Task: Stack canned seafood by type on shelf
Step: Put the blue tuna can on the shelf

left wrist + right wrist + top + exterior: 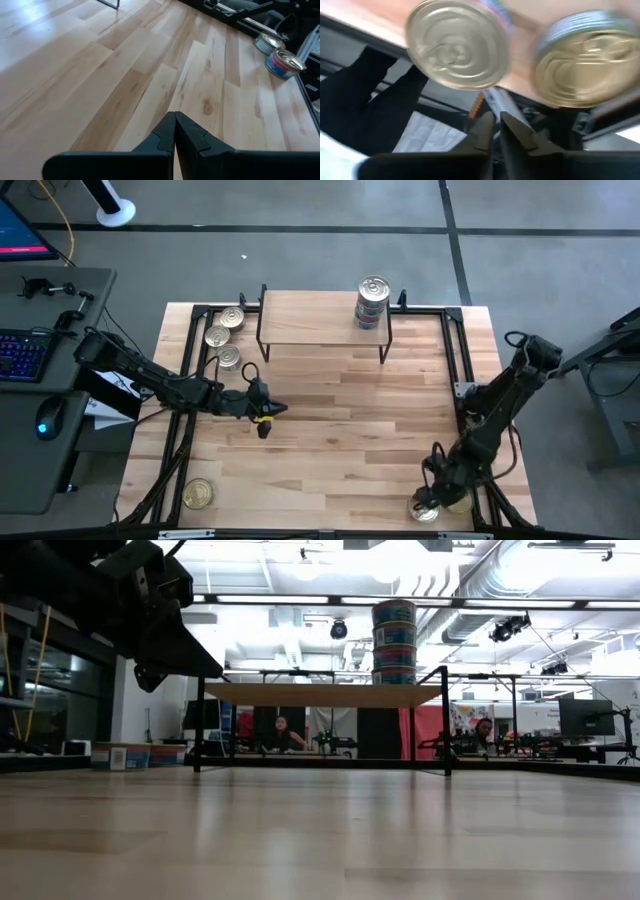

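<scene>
A stack of four cans (pixel 372 302) stands on the right end of the light-wood shelf (pixel 310 320) at the table's far side; the low view shows the stack (pixel 394 640) above the shelf board (pixel 320 695). Three more cans (pixel 225 336) sit at the far left, and a gold-lidded can (pixel 198 494) sits at the near left. My right gripper (pixel 495 120) is shut at the near right corner, just short of a silver-lidded can and a gold-lidded can. My left gripper (pixel 175 117) is shut above bare planks at the left middle (pixel 266 412).
A black metal frame (pixel 455 330) runs around the tabletop. The two corner cans (pixel 284 62) sit close to the table's near right edge, beside my right arm (pixel 495 405). Bare planks (pixel 350 430) lie between the two arms. A desk with a keyboard (pixel 20 352) stands to the left.
</scene>
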